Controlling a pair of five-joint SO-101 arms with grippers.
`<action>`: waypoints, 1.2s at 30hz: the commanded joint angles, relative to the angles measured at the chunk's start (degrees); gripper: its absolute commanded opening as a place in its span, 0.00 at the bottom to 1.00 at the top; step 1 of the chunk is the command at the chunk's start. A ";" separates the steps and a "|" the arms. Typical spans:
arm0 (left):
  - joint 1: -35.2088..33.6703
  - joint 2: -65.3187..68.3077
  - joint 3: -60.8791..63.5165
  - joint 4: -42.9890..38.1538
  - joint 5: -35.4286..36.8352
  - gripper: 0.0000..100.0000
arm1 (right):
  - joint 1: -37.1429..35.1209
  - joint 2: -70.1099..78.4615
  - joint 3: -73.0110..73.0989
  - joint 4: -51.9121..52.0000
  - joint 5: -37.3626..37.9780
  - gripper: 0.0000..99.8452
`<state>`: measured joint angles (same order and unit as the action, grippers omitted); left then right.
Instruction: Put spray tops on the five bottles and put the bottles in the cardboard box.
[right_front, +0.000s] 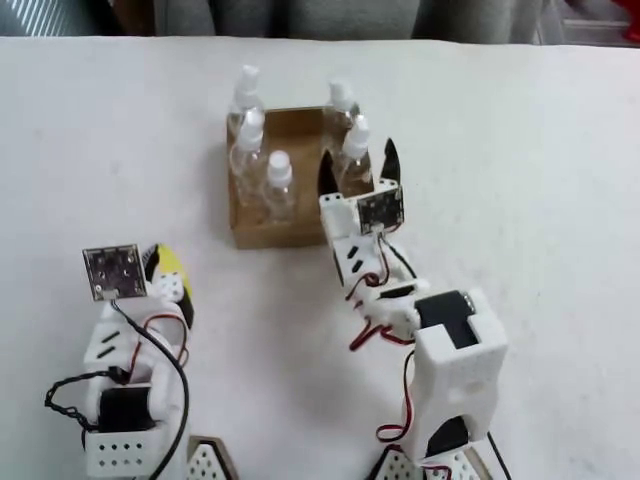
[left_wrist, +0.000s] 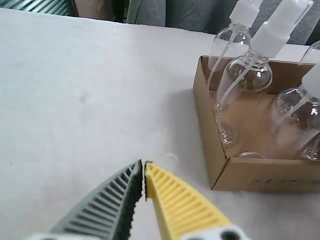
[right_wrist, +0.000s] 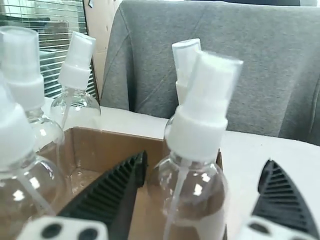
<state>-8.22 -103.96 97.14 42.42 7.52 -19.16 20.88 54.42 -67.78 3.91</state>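
The cardboard box (right_front: 300, 125) stands mid-table with five clear bottles upright in it, each with a white spray top. My right gripper (right_front: 357, 165) is open at the box's near right corner, its black fingers either side of one bottle (right_front: 356, 135) and not touching it. In the right wrist view that bottle (right_wrist: 196, 150) stands between the open gripper (right_wrist: 206, 165) fingers, with another bottle (right_wrist: 184, 57) right behind it. My left gripper (right_front: 170, 285) rests shut at the near left, away from the box; its grey and yellow fingers (left_wrist: 165, 195) meet over bare table beside the box (left_wrist: 220, 165).
Three bottles (right_front: 248, 135) fill the box's left side. Red and black cables (right_front: 375, 320) trail from the right arm. A grey chair back (right_wrist: 225, 65) rises beyond the table's far edge. White tabletop (right_front: 520, 150) spreads around the box.
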 joint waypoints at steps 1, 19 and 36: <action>-0.48 -0.48 -0.09 -1.41 -0.26 0.02 | -0.75 -3.12 0.62 0.31 -0.35 0.32; -0.40 -0.40 -0.09 -1.41 -0.26 0.02 | -0.75 -18.24 13.10 0.75 -4.22 0.32; -0.04 -0.31 -0.09 -0.18 -0.35 0.02 | 4.53 -36.53 33.49 0.75 -4.13 0.31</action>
<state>-8.22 -103.96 97.14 42.42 7.52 -15.82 -12.26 86.33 -67.25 0.31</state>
